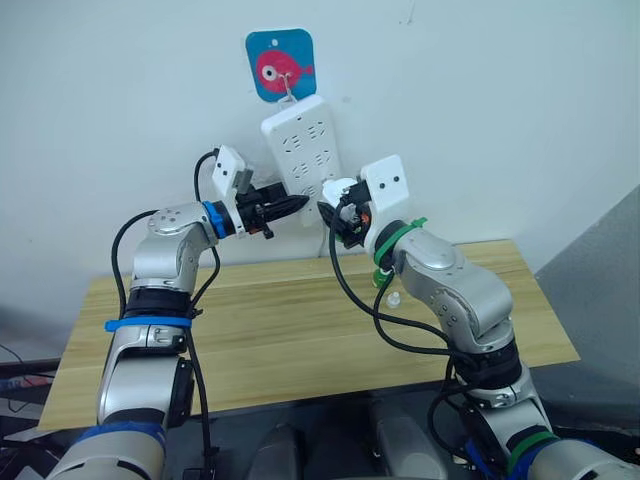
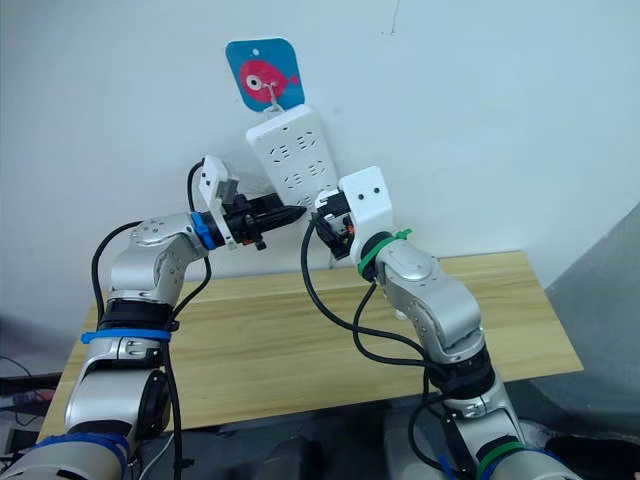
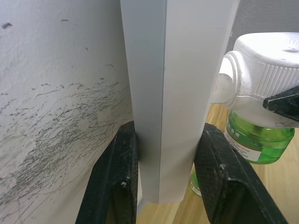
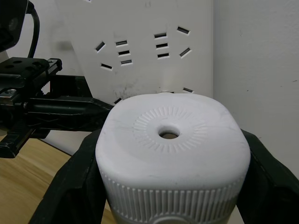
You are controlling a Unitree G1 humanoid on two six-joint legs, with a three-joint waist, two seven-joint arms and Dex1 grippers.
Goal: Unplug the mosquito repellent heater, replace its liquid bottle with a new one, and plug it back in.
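I'm holding the mosquito repellent heater in the right tool, fingers clamped on its two sides, vent hole facing the wrist cam. The heater is sitting just at the lower right corner of the wall power strip, roughly 5 o'clock from the fish sticker the strip is hanging under. A green bottle is screwed in beneath it; no cap visible on it, and I can't tell from here whether it's the old one or the replacement.

The left tool is pinching the strip's lower edge, one finger behind it against the wall, the other on its face, so it's bracing the strip.

A small green object with a clear tip is lying on the table at about 5 o'clock from the right wrist, partly hidden by the arm. Can't tell which bottle that is.

I can't see the prongs or whether they're seated in a socket. So I'm reading this as either the pull-out or the plug-in step, strip being steadied for it; can't call which.

Next move either way is a straight push or pull along the prong axis, square to the strip face, with the left tool gripping firmly so the hanging strip isn't swinging. Risk: twisting the heater and bending prongs, or the strip slipping.
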